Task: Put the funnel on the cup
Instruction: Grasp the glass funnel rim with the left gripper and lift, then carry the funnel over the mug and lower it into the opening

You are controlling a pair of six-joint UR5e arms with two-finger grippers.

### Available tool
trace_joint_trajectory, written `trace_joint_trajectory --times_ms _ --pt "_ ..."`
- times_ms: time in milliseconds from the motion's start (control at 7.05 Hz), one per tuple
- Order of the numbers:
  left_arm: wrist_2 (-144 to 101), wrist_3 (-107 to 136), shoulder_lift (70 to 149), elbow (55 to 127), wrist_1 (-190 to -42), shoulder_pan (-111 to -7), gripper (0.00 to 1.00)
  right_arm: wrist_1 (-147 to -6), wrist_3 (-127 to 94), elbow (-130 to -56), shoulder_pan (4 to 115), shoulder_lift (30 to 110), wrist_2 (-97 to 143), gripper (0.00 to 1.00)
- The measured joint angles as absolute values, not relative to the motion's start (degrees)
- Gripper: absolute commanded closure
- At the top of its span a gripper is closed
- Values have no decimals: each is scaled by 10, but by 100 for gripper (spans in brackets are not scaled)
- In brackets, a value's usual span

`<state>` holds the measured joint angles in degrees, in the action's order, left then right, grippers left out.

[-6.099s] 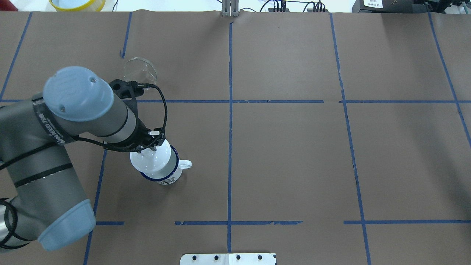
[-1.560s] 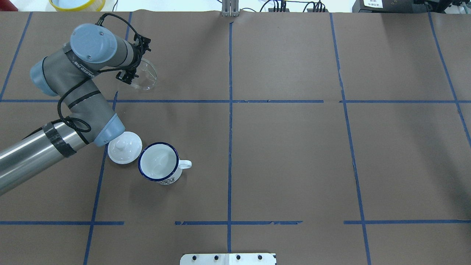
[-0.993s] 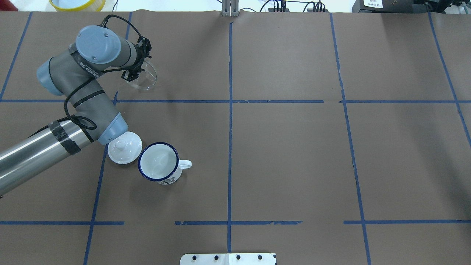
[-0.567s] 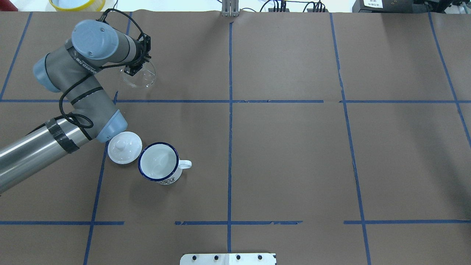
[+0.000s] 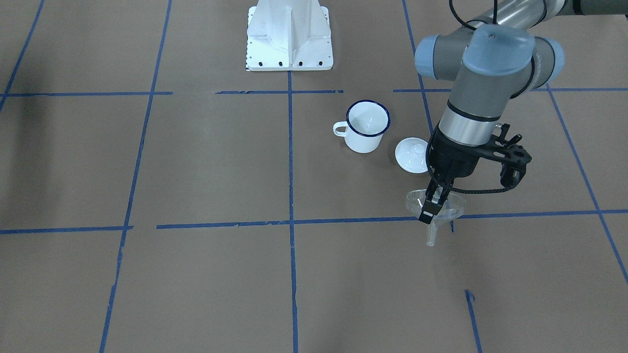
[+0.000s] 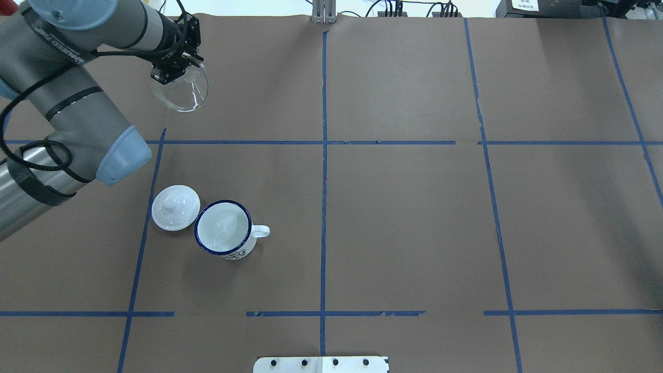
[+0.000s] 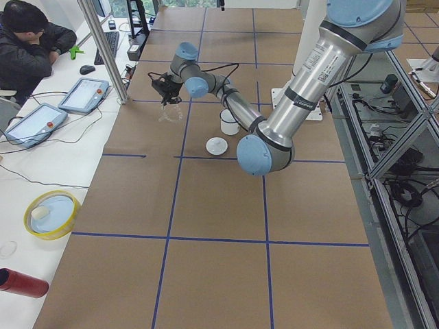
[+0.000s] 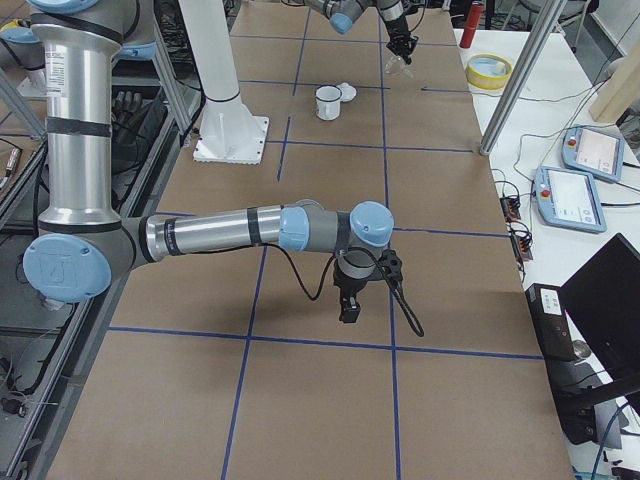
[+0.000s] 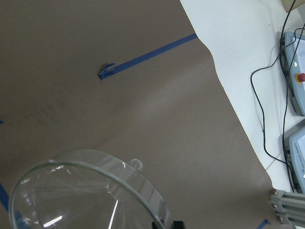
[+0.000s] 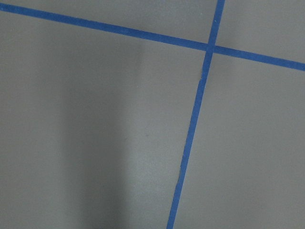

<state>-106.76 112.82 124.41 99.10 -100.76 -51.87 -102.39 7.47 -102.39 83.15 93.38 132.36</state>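
Observation:
My left gripper (image 5: 426, 212) is shut on the rim of the clear funnel (image 5: 449, 208) and holds it above the table, bowl up and stem down. In the overhead view the gripper (image 6: 164, 76) and funnel (image 6: 182, 96) are at the far left. The funnel's rim fills the lower left of the left wrist view (image 9: 86, 191). The white cup with a blue rim (image 6: 224, 229) stands open and upright nearer the robot, also seen in the front view (image 5: 367, 126). My right gripper (image 8: 350, 305) hangs over bare table far from both; I cannot tell if it is open.
A white knobbed lid (image 6: 175, 207) lies on the table close by the cup's left side. A yellow bowl (image 6: 109, 5) sits past the table's far edge. The robot's white base (image 5: 289, 34) stands at the near edge. An operator (image 7: 27, 48) sits beyond the far side.
The left gripper left the lid beside the cup, went to the funnel, shut on its rim and has lifted it off the table, up and to the left in the overhead view.

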Motion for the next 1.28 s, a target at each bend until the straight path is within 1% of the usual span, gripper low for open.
trace_joint_trajectory --times_ms 284,567,709,993,1277 --pt "-1121 1027 1246 1105 -846 -521 100 -1024 74 -1024 831 934 1324 0" --pt "-1148 918 1252 1179 -720 -511 100 -1024 75 -1024 831 934 1324 0" --pt "-1154 863 1257 1206 -670 -488 100 -1024 75 -1024 831 934 1324 0" --pt "-1153 805 1264 1222 -626 -416 100 -1024 75 -1024 831 934 1324 0" --pt "-1126 796 1267 1213 -615 -337 100 -1024 75 -1024 831 934 1324 0"
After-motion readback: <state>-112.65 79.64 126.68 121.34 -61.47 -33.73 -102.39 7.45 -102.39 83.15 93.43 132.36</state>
